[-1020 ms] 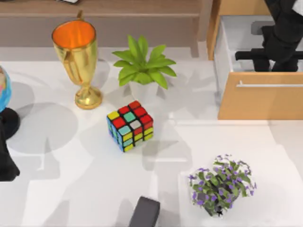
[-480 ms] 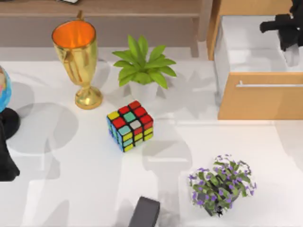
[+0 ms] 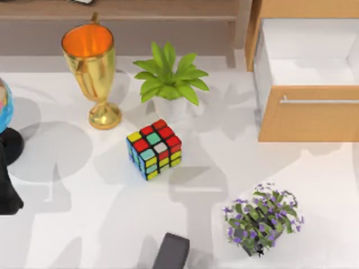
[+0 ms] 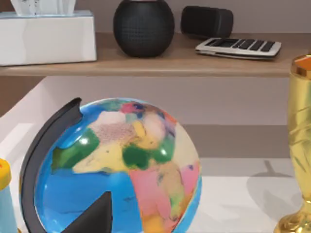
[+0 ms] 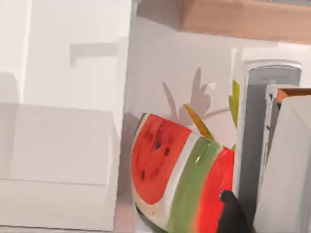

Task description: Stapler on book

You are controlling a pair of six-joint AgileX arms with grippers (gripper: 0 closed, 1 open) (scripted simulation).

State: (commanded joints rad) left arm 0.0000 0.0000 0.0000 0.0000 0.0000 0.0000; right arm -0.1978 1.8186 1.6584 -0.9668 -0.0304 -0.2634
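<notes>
Change noted: a second ago the right arm reached over the open drawer (image 3: pixel 305 112) at the table's back right; half a second ago it was drawing off towards the back right corner; now it is gone from above the drawer.
Drawer: stands pulled out, its white floor bare.
Right gripper (image 5: pixel 232 213): a dark tip of it sits close beside a watermelon-patterned object (image 5: pixel 180 179), near upright grey and white slabs; whether it is clenched or released, I cannot tell.
Left arm (image 3: pixel 7 190): parked at the table's left edge beside the globe (image 4: pixel 121 165); its grip state cannot be told either.
Stapler: which object it is, and where, I cannot confirm from these views.
Book: none identified with certainty.
Other items: gold trophy (image 3: pixel 92 67), green plant (image 3: pixel 168 78) and puzzle cube (image 3: pixel 154 148) unmoved.
Assessment: whether the drawer visit yielded anything, I cannot tell; in my judgement the task is under way, with the stapler yet to be confirmed and the book yet to be located.
</notes>
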